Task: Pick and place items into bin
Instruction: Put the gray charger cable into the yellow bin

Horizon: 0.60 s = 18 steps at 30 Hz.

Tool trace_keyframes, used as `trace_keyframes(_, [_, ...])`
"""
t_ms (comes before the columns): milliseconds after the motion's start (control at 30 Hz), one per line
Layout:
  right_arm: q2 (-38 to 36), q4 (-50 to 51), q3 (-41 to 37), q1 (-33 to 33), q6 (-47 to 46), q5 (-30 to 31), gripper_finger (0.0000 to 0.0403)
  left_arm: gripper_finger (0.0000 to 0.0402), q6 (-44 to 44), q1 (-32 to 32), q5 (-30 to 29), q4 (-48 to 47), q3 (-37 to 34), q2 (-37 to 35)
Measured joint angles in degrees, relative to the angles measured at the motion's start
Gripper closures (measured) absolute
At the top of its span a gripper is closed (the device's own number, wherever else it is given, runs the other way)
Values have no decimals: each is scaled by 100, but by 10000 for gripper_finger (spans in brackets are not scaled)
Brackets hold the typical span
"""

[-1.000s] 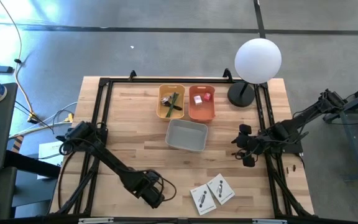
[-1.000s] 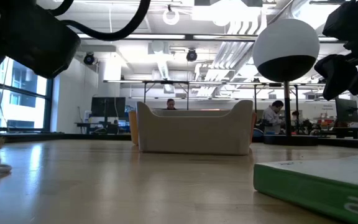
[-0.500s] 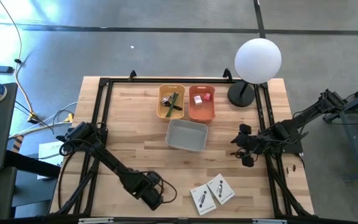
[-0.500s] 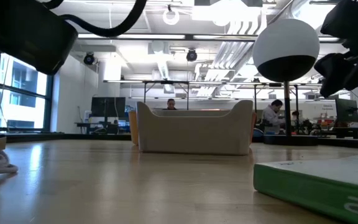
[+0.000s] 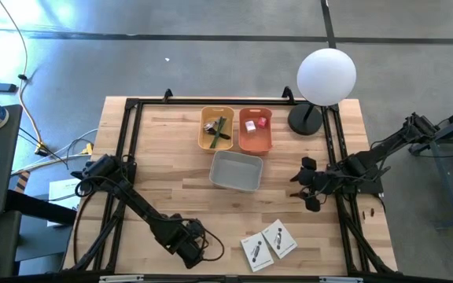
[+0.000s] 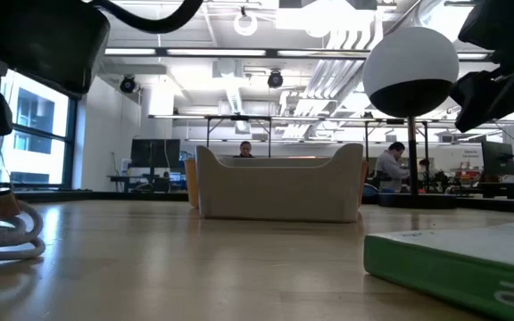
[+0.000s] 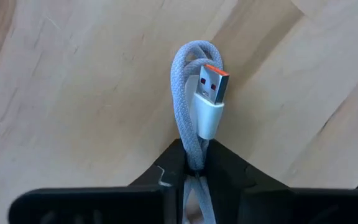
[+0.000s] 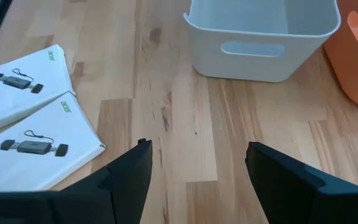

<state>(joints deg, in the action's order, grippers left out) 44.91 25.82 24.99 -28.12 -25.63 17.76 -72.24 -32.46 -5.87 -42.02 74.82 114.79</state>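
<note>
- The grey bin [image 5: 237,170] sits mid-bench [image 5: 171,157], with two smaller bins just behind it: the left one [image 5: 216,129] and the right one [image 5: 255,130].
- Two packets [image 5: 268,244] lie side by side at the front edge.
- The lamp [image 5: 325,79] stands at the back right corner.
- The coiled cable [image 7: 197,106] lies front left.

Bright even overhead light, soft shadows, blurred low-view foreground.

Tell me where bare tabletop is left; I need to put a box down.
Bare wood lies left of the yellow bin and between the grey bin and the packets. Crowded: the bins' cluster, the lamp corner.
</note>
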Motion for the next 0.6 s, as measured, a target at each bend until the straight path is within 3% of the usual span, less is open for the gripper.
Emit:
trace_keyframes(133, [0,-15,1,0,13,-31,155,392,231,103,-710,-212,79,-59])
trace_keyframes(233, [0,-8,2,0,46,-61,155,389,430,292,-1249,-377,294,-170])
trace_keyframes(600, [0,0,2,0,233,-168,155,392,2616,1284,-1337,-1525,1764,-198])
